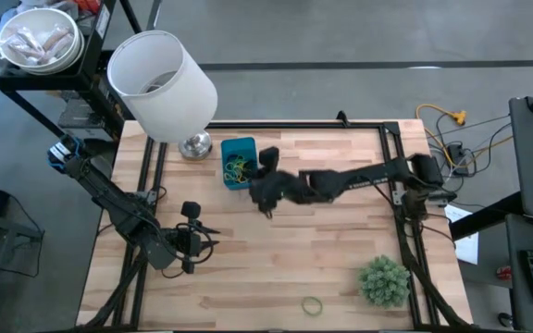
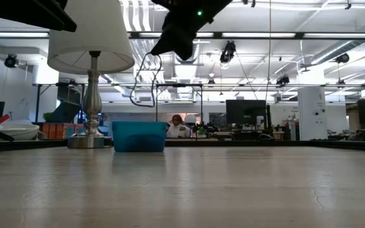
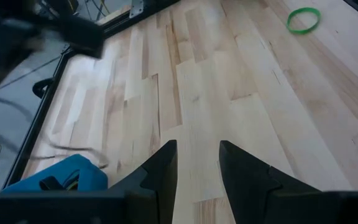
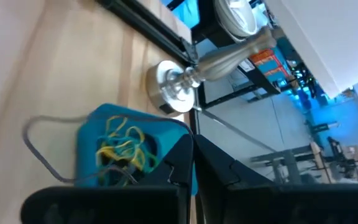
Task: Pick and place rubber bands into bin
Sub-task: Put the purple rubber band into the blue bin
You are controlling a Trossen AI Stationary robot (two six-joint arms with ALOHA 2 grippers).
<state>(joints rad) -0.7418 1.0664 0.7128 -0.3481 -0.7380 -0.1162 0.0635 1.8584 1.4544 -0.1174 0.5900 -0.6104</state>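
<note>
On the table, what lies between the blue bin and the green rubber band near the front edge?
In the high view, the right end effector hangs beside the blue bin; beyond it, only bare wood reaches the green rubber band.

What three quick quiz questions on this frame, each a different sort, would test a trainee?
1. True or false: the right gripper hangs beside the bin with its fingers shut.
2. Which colour is the rubber band lying loose near the plant? A red, B green, C white.
3. What stands next to the bin at the table's far edge?

Key: 1 true; 2 B; 3 the lamp. The left gripper waits apart, fingers parted, empty.
</note>
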